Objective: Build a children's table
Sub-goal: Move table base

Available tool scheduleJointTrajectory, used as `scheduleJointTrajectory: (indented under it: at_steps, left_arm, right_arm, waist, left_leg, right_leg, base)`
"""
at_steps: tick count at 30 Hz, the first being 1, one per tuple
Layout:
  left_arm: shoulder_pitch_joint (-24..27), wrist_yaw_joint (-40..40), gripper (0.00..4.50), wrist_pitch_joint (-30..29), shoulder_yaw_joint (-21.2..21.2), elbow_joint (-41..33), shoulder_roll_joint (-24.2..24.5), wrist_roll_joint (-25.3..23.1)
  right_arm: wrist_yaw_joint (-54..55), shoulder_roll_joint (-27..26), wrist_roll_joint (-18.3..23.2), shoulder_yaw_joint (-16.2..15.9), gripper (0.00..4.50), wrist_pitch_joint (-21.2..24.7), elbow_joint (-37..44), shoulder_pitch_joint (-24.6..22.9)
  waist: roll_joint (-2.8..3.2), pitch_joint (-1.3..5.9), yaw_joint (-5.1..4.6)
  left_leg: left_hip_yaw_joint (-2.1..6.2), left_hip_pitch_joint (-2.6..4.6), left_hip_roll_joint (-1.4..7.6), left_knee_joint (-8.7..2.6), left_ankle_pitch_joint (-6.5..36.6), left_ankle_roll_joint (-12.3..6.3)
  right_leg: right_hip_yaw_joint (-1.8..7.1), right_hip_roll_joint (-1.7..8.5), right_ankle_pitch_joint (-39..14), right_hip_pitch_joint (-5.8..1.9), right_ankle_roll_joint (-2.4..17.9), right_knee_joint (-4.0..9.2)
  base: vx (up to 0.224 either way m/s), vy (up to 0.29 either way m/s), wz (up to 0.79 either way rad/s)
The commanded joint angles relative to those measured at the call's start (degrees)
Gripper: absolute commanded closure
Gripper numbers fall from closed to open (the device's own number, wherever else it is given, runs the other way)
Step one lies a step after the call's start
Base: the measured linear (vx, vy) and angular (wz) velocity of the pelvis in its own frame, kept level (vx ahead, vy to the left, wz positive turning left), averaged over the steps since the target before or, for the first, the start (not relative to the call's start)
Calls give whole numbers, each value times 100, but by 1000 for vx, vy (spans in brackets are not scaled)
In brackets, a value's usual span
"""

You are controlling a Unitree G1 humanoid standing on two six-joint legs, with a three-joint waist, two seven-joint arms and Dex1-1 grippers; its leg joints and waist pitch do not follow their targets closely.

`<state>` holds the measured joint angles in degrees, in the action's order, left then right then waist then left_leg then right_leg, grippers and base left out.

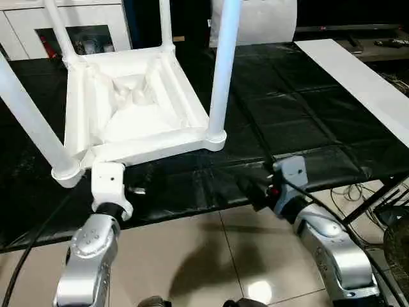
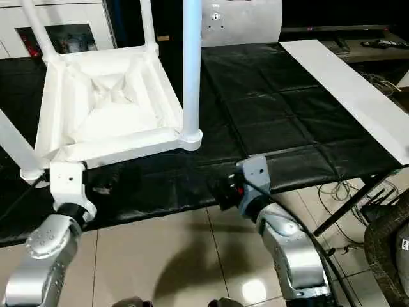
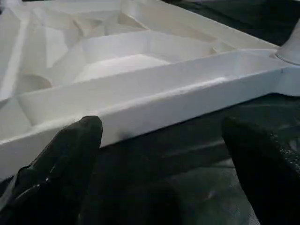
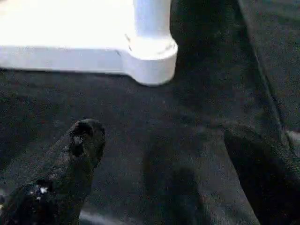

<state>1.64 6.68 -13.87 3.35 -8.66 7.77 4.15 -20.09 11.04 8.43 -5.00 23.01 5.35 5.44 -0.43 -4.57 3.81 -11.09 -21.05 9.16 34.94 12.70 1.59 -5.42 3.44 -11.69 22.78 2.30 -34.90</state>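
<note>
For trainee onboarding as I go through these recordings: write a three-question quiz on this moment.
1. True or false: the children's table lies top-down on the black mat, its legs pointing up.
2. How many legs are in their sockets? A) two B) three C) four
3. Are the left gripper and the right gripper open or shut?

Key: 1 true. 2 C. 3 Both open, holding nothing.

Looks like a lab or test room made up like a home: black padded work table (image 1: 307, 121) on a tiled floor (image 1: 192, 256). White glass-door cabinet (image 1: 77, 29) behind, loose cables (image 1: 358, 192) underneath.
</note>
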Motion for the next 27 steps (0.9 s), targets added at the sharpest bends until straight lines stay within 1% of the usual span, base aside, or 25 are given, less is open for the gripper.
scheduleJointTrajectory:
  at_steps: [1, 2, 3, 4, 5, 6, 8, 9, 11, 12, 13, 14, 15, 16, 17, 18, 19, 20, 21, 22, 23, 24, 25, 26, 27]
  left_arm:
    - [31, 23, 4, -10, -5, -54, 21, 9]
    - [40, 30, 4, -41, 2, -69, 27, 14]
    - [41, 29, 4, -48, 3, -73, 27, 15]
    - [45, 24, 4, -69, 5, -77, 32, 5]
    - [49, 24, 4, -68, 6, -76, 32, 0]
    - [55, 27, 4, -64, 5, -72, 32, -9]
    - [63, 23, 4, -46, -6, -61, 34, -14]
    - [65, 23, 4, -39, -9, -54, 34, -16]
    - [70, 22, 4, -24, -27, -32, 30, -35]
    - [71, 23, 4, -21, -32, -27, 29, -41]
    - [70, 25, 4, -25, -36, -21, 23, -41]
    - [55, 15, 4, -102, -70, -16, 43, -88]
    - [43, 10, 4, -120, -113, -7, 76, -157]
    - [35, 7, 4, -128, -143, -1, 100, -207]
    - [36, -2, 4, -112, -155, 8, 100, -228]
    - [36, -2, 4, -112, -155, 8, 100, -228]
    - [32, -20, 4, -104, -175, 14, 103, -260]
    - [32, -32, 4, -102, -173, 19, 71, -242]
    - [37, -30, 4, -107, -182, 17, 69, -251]
    - [41, -27, 4, -109, -189, 14, 72, -261]
    - [41, -27, 4, -109, -189, 14, 72, -261]
    - [43, -25, 4, -111, -195, 13, 77, -272]
    - [49, -55, 4, -109, -176, 1, 54, -238]
    - [48, -71, 4, -130, -166, -3, 46, -224]
    - [39, -58, 4, -94, -157, -2, 47, -202]
  right_arm:
    - [-5, 70, -147, -90, 0, -69, -75, 52]
    - [-114, 116, -157, -143, 0, -268, -96, 47]
    - [-122, 118, -156, -145, 0, -301, -96, 44]
    - [-82, 86, -124, -117, 0, -318, -85, 30]
    - [-56, 68, -107, -104, 0, -300, -81, 26]
    - [-16, 41, -97, -84, 0, -291, -80, 20]
    - [21, 20, -112, -79, 0, -269, -61, 19]
    - [16, 21, -129, -87, 0, -287, -62, 18]
    - [-9, 22, -158, -109, 0, -345, -64, 1]
    - [-15, 21, -162, -113, 0, -363, -68, -5]
    - [-22, 19, -164, -119, 0, -385, -75, -13]
    - [-36, 2, -129, -101, 0, -413, -78, -13]
    - [-53, 8, -128, -109, 0, -431, -83, -7]
    - [-65, 12, -131, -115, 0, -443, -86, -2]
    - [-91, 22, -131, -125, 0, -420, -83, 5]
    - [-91, 22, -131, -125, 0, -420, -83, 5]
    - [-99, 26, -131, -131, 0, -384, -77, 16]
    - [-90, 26, -125, -124, 0, -358, -93, 30]
    - [-61, 18, -129, -110, 0, -400, -109, 27]
    - [-44, 13, -133, -103, 0, -435, -116, 22]
    - [-44, 13, -133, -103, 0, -435, -116, 22]
    - [-34, 10, -135, -99, 0, -458, -119, 19]
    - [-6, 5, -120, -66, 0, -450, -131, -10]
    - [-3, 1, -116, -55, 0, -446, -136, -20]
    - [-22, 2, -113, -59, 0, -447, -132, -36]
  waist:
    - [-19, 296, 183]
    - [2, 267, 246]
    - [54, 256, 291]
    - [121, 237, 293]
    - [146, 256, 279]
    - [217, 309, 203]
    - [255, 326, 9]
    - [212, 278, -92]
    - [95, 242, -173]
    - [39, 262, -178]
    - [-34, 318, -12]
    - [15, 282, 83]
    - [90, 259, 42]
    - [218, 139, -135]
    - [325, 131, -426]
    - [396, 231, -394]
    - [351, 232, -400]
    - [347, 229, -345]
    - [304, 336, -416]
    - [202, 402, -466]
    - [244, 384, -517]
    - [325, 329, -478]
    - [323, 335, -527]
    - [377, 308, -441]
    - [410, 311, -400]
  left_leg:
    - [379, -179, 422, 6, 376, -878]
    - [505, -272, 477, 204, 360, -806]
    - [568, -277, 511, 229, 344, -709]
    - [588, -198, 491, -14, 312, -716]
    - [541, -120, 491, -138, 268, -807]
    - [399, 48, 435, -319, 71, -1139]
    - [369, 291, 307, -425, -475, -1955]
    - [305, 281, 282, -556, -304, -2273]
    - [198, 153, 151, -627, 403, -2208]
    - [176, 97, 101, -562, 669, -2081]
    - [333, -71, 176, -76, 972, -1659]
    - [671, -144, 494, 306, 1186, -1080]
    - [836, -173, 587, 325, 1248, -775]
    - [937, -116, 514, -275, 2048, -370]
    - [754, 60, 317, -895, 3563, 587]
    - [755, 76, 258, -1114, 3764, 1482]
    - [753, 57, 293, -1077, 3553, 1769]
    - [1064, -86, 127, -1176, 3406, 2173]
    - [1180, 73, 108, -1074, 3310, 2278]
    - [1515, 149, 268, -1025, 3226, 1853]
    - [1717, 151, 343, -1119, 3288, 1778]
    - [2084, 223, 437, -1236, 3481, 1456]
    - [1940, 370, 708, -1091, 3209, 1269]
    - [1787, 232, 577, -1069, 2364, 795]
    - [1644, 156, 425, -1070, 2129, 704]
  right_leg:
    - [943, 1459, -1641, -528, 1331, 764]
    - [1062, 1673, -1799, -562, 1513, 842]
    - [1045, 1692, -1890, -560, 1610, 861]
    - [815, 1321, -1914, -493, 1679, 785]
    - [710, 1123, -1771, -448, 1625, 713]
    - [479, 726, -1300, -317, 1509, 504]
    - [142, 258, -766, -52, 1154, 177]
    - [6, 114, -811, 48, 854, 58]
    - [85, 295, -971, -24, 662, 197]
    - [235, 518, -1089, -110, 662, 343]
    - [829, 1422, -1544, -376, 683, 759]
    - [1136, 2083, -2350, -454, 956, 1082]
    - [1070, 2098, -2683, -495, 1092, 1125]
    - [520, 1204, -3020, -364, 944, 841]
    - [67, 62, -1974, -43, 315, 50]
    - [-70, -55, -302, -73, 19, -411]
    - [-60, -8, 184, -55, 28, -295]
    - [-62, 91, 511, -263, 120, -209]
    - [-25, 176, 345, -304, 245, 8]
    - [133, 296, -57, -419, 435, 40]
    - [128, 291, -243, -450, 541, -37]
    - [153, 84, -762, -315, 288, -247]
    - [252, 78, -794, -118, -35, -341]
    - [304, 51, -775, -125, -277, -486]
    - [294, 2, -753, -141, -298, -494]
  base:
    - [4, 52, -2]
    - [-4, 87, -5]
    - [-4, 87, -5]
    - [-11, 124, -1]
    - [-8, 151, 6]
    - [-8, 151, 6]
    - [-9, 183, 5]
    - [-19, 192, 5]
    - [-47, 171, 2]
    - [-51, 162, -3]
    - [-66, 179, -4]
    - [-37, 99, 0]
    - [-65, 204, -13]
    - [-54, 197, -15]
    - [-84, 279, -14]
    - [-57, 174, -1]
    - [-60, 108, 8]
    - [-46, 54, 29]
    - [-46, 54, 29]
    - [-25, 25, 39]
    - [-45, 6, 39]
    - [-45, 6, 39]
    - [-53, -16, 38]
    - [-62, -60, 22]
    - [-62, -60, 22]
